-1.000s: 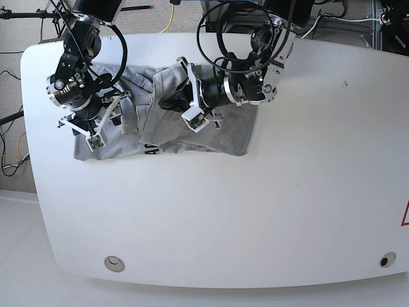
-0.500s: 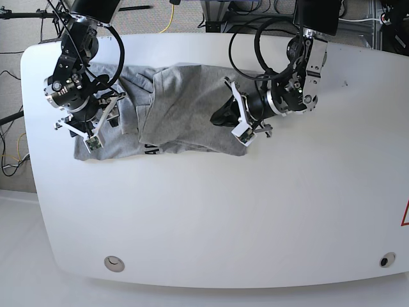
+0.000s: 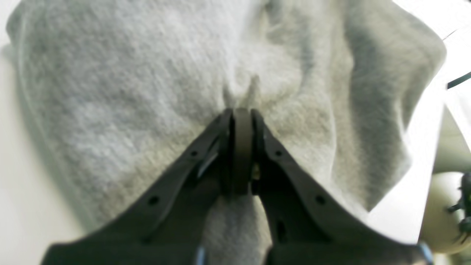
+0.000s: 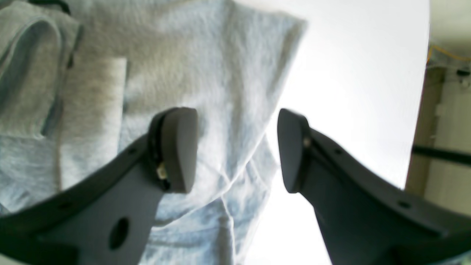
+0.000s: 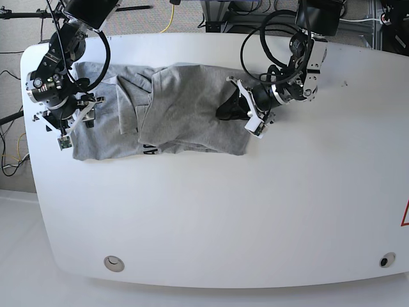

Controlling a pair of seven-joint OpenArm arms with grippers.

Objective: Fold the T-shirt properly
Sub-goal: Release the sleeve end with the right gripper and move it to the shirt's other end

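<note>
The heather-grey T-shirt [image 5: 179,109] lies crumpled across the table's back left, with a bit of black lettering [image 5: 151,149] at its front edge. My left gripper [image 5: 225,112] is at the shirt's right edge. In the left wrist view it [image 3: 241,121] is shut with nothing held, over the grey fabric [image 3: 147,73]. My right gripper [image 5: 67,125] is at the shirt's left end. In the right wrist view it [image 4: 235,147] is open, its jaws straddling the shirt's edge [image 4: 235,73], with nothing held.
The white table [image 5: 255,211] extends wide to the front and right of the shirt. Two round holes [image 5: 114,263] [image 5: 385,260] sit near its front edge. Cables [image 5: 167,19] and stands are behind the back edge. The table's left edge [image 5: 29,128] is close to my right gripper.
My left gripper moved from the shirt's middle to its right edge. My right gripper moved left to the shirt's left end. The shirt's outline has barely changed.
</note>
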